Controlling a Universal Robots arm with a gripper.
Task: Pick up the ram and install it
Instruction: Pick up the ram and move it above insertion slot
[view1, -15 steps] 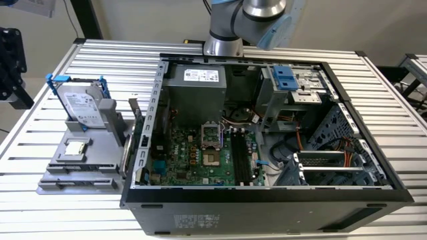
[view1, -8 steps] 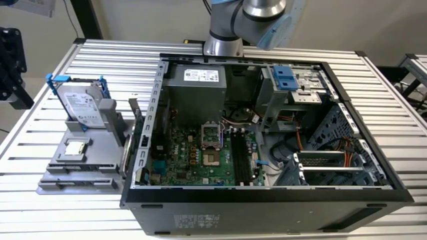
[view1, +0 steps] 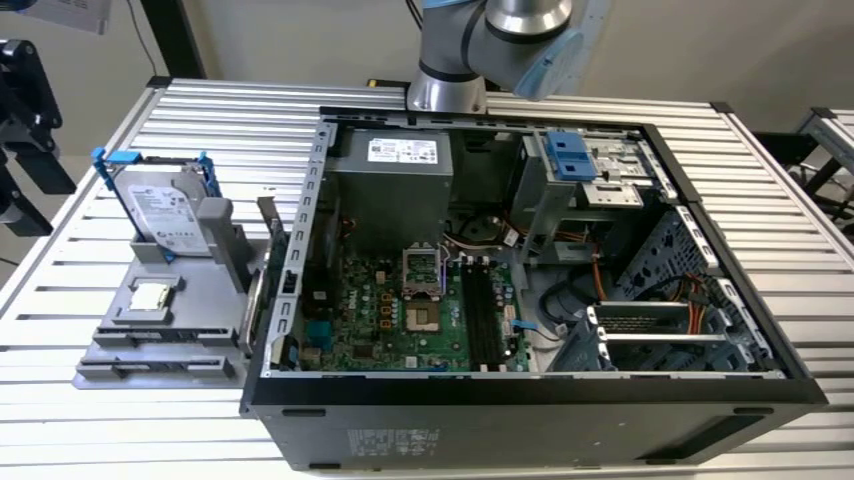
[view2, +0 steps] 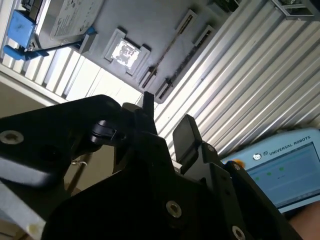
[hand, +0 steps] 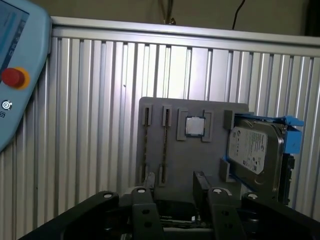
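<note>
First wrist view shows the end effector (hand: 170, 192) spread wide and holding nothing, clear of the gray holder (hand: 200, 160) on the slatted surface (hand: 90, 125), where the ram (hand: 164, 147) sits edge-on in two slots beside the processor chip (hand: 195, 126).

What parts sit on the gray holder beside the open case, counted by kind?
Hard drive in a blue frame: 1
Processor chip: 1
Ram sticks, seen edge-on in the two long slots: 2
Expansion card, upright at the edge next to the case: 1
Total on the gray holder: 5
</note>
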